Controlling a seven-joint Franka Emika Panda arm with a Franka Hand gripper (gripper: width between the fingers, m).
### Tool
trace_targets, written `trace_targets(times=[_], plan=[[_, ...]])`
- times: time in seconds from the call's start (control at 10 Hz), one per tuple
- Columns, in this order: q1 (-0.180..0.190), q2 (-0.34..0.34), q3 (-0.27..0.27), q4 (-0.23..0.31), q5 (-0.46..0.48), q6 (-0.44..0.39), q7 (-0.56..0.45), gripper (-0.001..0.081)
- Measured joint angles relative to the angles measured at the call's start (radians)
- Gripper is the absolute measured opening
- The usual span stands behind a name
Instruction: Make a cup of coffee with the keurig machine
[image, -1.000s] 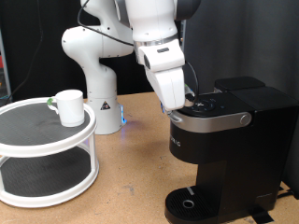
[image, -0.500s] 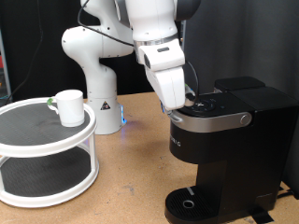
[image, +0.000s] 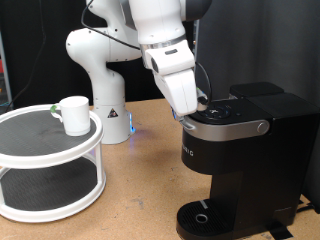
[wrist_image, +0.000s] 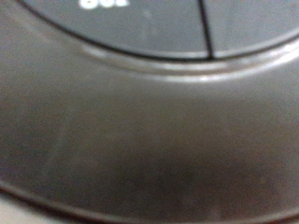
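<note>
The black keurig machine (image: 240, 150) stands at the exterior view's right, its grey silver-trimmed lid (image: 232, 118) down. My gripper (image: 197, 111) is pressed down at the lid's left end, its fingertips hidden against the lid. The wrist view is filled by a blurred close-up of the lid's dark top (wrist_image: 149, 121) with button outlines; no fingers show there. The white cup (image: 73, 113) stands upright on the top tier of a white round stand (image: 50, 150) at the exterior view's left, well away from the gripper. The drip tray (image: 205, 218) under the spout holds nothing.
The white robot base (image: 100, 75) stands at the back centre on the wooden table (image: 140, 190). A small blue light (image: 135, 127) glows beside the base. The two-tier stand takes up the table's left part.
The gripper has shifted very slightly to the left; otherwise nothing has visibly moved.
</note>
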Motion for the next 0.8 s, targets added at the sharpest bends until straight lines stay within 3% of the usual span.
trace_targets(times=[0.4,0.8], plan=[[0.000,-0.044,-0.014,-0.027,0.096,-0.014,-0.074,0.0002],[0.005,-0.103,-0.017,-0.016,0.172,-0.071,-0.085,0.0002]])
